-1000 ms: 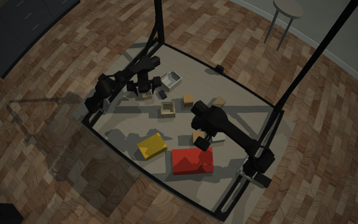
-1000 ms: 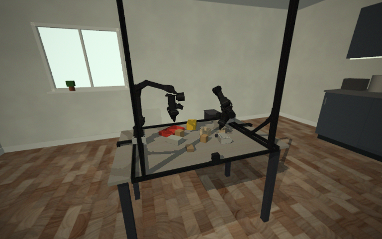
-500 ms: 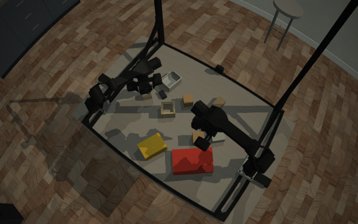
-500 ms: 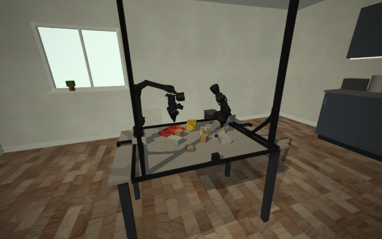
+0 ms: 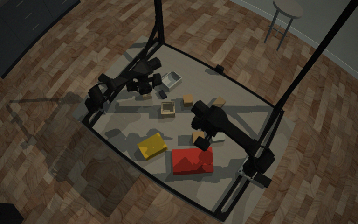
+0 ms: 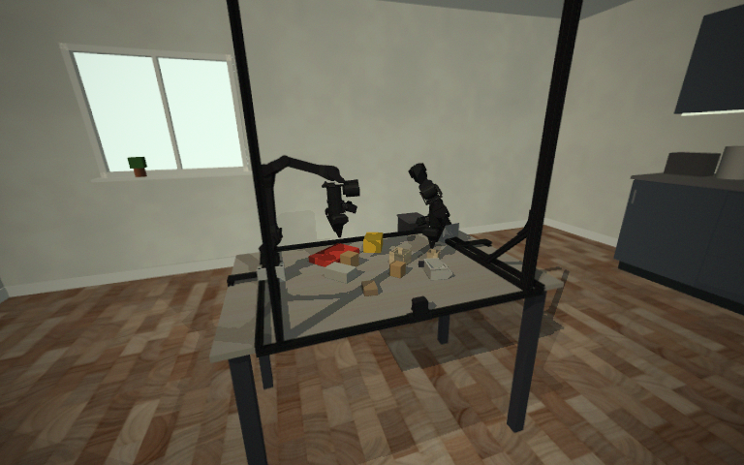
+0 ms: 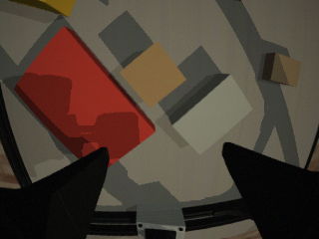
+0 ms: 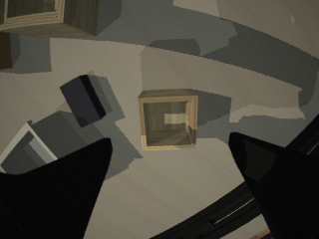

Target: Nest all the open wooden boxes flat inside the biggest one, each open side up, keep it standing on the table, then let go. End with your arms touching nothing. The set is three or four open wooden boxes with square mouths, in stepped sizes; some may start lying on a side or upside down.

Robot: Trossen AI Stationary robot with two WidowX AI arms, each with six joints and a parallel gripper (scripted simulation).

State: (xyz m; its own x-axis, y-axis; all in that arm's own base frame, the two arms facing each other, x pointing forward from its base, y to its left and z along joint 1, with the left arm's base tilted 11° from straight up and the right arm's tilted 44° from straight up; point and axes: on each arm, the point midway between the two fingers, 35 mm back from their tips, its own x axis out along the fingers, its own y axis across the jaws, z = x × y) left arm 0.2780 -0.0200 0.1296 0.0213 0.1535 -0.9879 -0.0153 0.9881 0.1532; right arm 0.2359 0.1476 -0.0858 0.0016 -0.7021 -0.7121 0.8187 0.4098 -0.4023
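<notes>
My right fingers are spread, nothing pinched between them, above the small open wooden box. It sits on the table, mouth up. My left fingers are spread too, well above the table and holding nothing.

Near the small box lie a dark block and, farther out, an open grey tray. The larger wooden box stands mouth up, apart from the small one; a second rim shows inside its own.

On my left arm's side, a tan cube sits between the big red block and a pale block. The yellow block is near the red one. Beyond the table, a round stool stands by the wall.

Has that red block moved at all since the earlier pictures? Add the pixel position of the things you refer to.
No. In the top view, the red block (image 5: pixel 191 158) (image 6: pixel 335 252) (image 7: pixel 82 97) sits in the same spot beside the long black rail (image 5: pixel 158 174) (image 6: pixel 318 245) (image 7: pixel 12 151).
</notes>
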